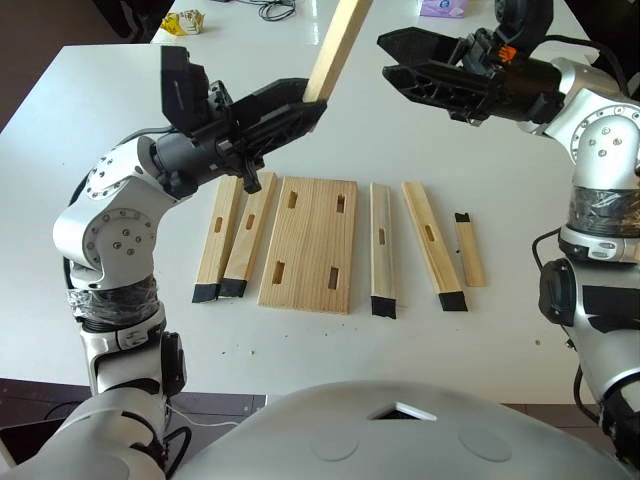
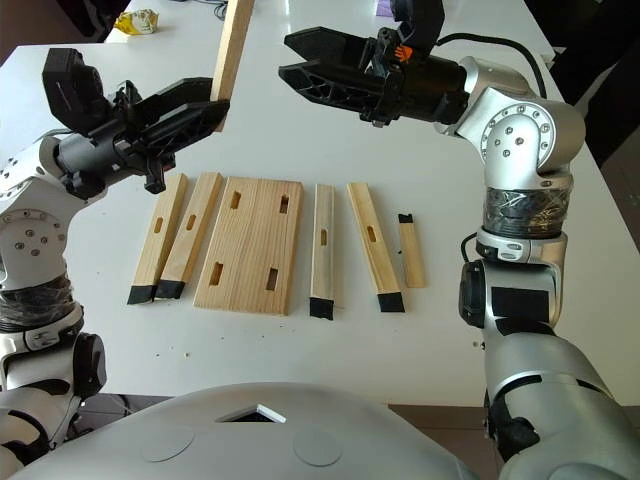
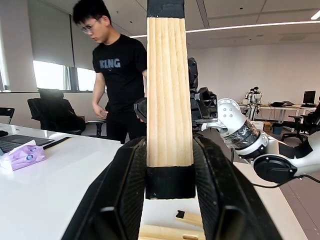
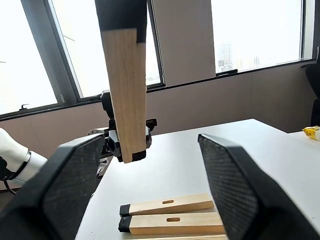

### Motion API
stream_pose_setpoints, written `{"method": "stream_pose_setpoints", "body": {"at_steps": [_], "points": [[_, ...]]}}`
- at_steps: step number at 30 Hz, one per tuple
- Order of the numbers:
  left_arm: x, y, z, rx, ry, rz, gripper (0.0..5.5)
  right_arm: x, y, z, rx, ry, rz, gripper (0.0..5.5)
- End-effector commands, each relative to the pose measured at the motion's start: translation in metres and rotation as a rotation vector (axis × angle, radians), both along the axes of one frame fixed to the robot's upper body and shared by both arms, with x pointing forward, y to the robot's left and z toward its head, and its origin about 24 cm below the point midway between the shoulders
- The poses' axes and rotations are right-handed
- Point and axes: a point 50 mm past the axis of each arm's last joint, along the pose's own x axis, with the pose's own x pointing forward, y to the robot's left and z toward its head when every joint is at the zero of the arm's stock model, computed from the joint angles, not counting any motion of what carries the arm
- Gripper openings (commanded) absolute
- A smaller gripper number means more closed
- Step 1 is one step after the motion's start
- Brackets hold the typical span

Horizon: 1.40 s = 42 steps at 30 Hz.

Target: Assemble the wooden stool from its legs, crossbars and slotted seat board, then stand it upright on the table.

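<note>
My left gripper (image 1: pixel 305 105) is shut on the lower end of a wooden crossbar (image 1: pixel 338 45) that stands nearly upright above the table; the crossbar (image 3: pixel 169 100) shows black-capped at both ends between my fingers. My right gripper (image 1: pixel 390 58) hangs open in the air just right of that crossbar (image 4: pixel 125 85), apart from it. On the table lie the slotted seat board (image 1: pixel 310 243), two legs (image 1: pixel 232 238) left of it, two slotted legs (image 1: pixel 384 248) (image 1: pixel 433 243) right of it, and a short crossbar (image 1: pixel 468 248) at the far right.
The white table (image 1: pixel 120 120) stretches to the left and front with free room. A yellow wrapper (image 1: pixel 184 21) and a purple pack (image 1: pixel 444 8) lie at the far edge. A person stands behind the table in the left wrist view.
</note>
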Motion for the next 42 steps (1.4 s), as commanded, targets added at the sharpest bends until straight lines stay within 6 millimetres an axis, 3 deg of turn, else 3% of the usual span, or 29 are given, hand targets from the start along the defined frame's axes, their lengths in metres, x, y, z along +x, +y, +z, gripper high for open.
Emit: {"method": "stream_pose_setpoints", "body": {"at_steps": [1,18,33,42], "points": [[0.001,0.0,-0.006,0.066,0.001,-0.015,1.3,-0.002,0.008,0.011,0.012,-0.044,0.054,3.46],[-0.002,-0.004,-0.019,0.112,0.008,-0.065,1.3,-0.009,0.01,0.015,0.013,-0.075,0.1,3.46],[-0.004,-0.006,-0.019,0.106,-0.003,-0.07,1.3,-0.015,0.012,0.008,0.014,-0.005,0.135,1.33],[0.001,0.002,-0.02,0.12,0.002,-0.027,1.3,-0.019,0.011,0.008,0.026,0.008,0.116,1.33]]}}
